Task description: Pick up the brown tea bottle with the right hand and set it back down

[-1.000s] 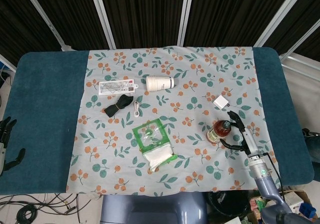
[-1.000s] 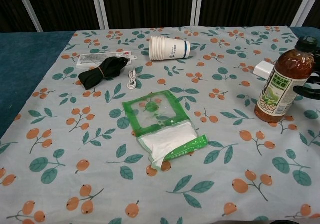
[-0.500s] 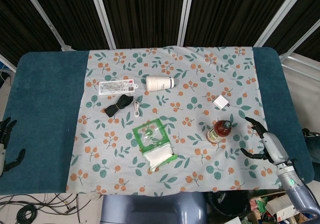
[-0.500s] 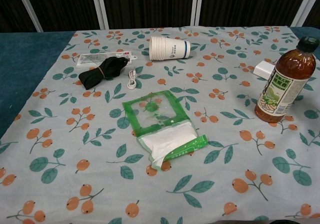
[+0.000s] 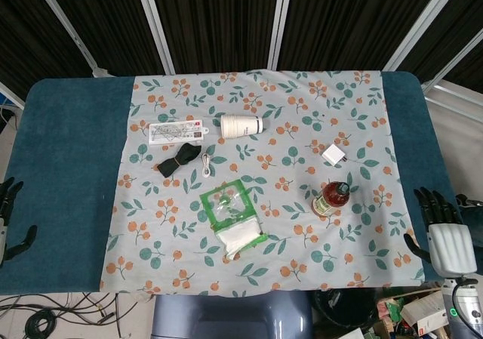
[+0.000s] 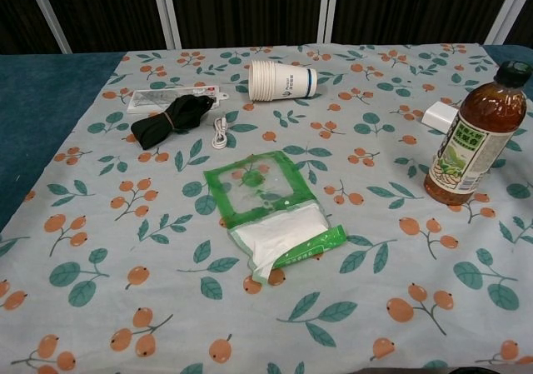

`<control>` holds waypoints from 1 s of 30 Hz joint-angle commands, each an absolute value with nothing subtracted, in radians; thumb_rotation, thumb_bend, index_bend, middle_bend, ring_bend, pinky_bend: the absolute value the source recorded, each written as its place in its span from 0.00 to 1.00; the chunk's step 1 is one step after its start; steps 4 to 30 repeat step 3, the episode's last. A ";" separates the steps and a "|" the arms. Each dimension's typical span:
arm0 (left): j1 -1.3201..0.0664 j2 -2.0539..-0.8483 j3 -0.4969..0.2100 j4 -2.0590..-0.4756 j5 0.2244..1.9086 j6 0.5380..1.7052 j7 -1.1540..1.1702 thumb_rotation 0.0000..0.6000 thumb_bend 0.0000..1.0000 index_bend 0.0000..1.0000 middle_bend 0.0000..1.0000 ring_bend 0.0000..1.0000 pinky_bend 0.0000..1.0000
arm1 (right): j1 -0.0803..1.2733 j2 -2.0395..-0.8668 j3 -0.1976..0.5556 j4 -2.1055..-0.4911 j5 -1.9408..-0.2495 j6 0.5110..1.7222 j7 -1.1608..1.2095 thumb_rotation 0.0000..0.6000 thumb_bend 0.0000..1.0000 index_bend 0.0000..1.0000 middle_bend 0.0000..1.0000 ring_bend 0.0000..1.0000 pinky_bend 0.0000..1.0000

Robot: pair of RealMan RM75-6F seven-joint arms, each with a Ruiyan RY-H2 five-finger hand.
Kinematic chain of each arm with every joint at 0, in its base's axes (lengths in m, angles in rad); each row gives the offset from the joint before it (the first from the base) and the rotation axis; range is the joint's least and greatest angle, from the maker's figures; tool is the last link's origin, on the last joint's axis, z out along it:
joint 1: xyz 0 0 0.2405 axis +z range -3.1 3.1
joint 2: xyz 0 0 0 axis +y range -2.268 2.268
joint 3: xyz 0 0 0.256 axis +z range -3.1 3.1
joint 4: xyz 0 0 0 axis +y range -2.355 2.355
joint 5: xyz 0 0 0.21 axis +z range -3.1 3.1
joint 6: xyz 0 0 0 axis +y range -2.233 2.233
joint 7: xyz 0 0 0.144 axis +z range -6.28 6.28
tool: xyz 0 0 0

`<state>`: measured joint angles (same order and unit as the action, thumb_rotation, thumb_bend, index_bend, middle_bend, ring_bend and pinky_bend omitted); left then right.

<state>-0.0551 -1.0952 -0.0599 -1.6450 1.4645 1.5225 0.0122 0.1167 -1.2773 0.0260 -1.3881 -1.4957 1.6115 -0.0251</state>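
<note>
- Head view, from above: the brown tea bottle (image 5: 330, 198) stands upright on the floral cloth (image 5: 302, 112) toward the counter's (image 5: 68, 150) right side, dark cap on, amber liquid filling it nearly to the neck.
- Chest view: the same bottle (image 6: 471, 137) rises at the right edge of frame, its green-and-white label facing the camera; the print on it is too small to read.
- Right hand (image 5: 445, 237) hangs off the counter's right edge, well apart from the bottle, fingers spread and holding nothing; its wrist is cut off by the frame's lower corner.
- Left hand (image 5: 9, 217) shows only partly at the far left border, dark fingers apart and empty; the rest lies outside the frame.
- Lying on its side near the cloth's middle top, a stack of nested white paper cups (image 5: 241, 124) turns its mouth left; its inside cannot be made out from either camera.
- Near the counter's front, a green-edged clear pouch (image 6: 271, 211) lies flat, white powdery fill bunched in its lower half.
- Just behind the bottle sits a white charger plug (image 5: 332, 155), partly hidden by the bottle in the chest view.
- At left, a black strap (image 5: 178, 159) lies beside a white cable (image 5: 207, 164) and a flat white printed packet (image 5: 176, 131).
</note>
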 commanded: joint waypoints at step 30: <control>-0.055 -1.094 -0.060 -1.643 1.465 1.523 0.010 1.00 0.37 0.03 0.00 0.00 0.00 | 0.091 -1.261 0.024 -1.422 -1.503 1.629 -0.067 1.00 0.18 0.00 0.05 0.07 0.17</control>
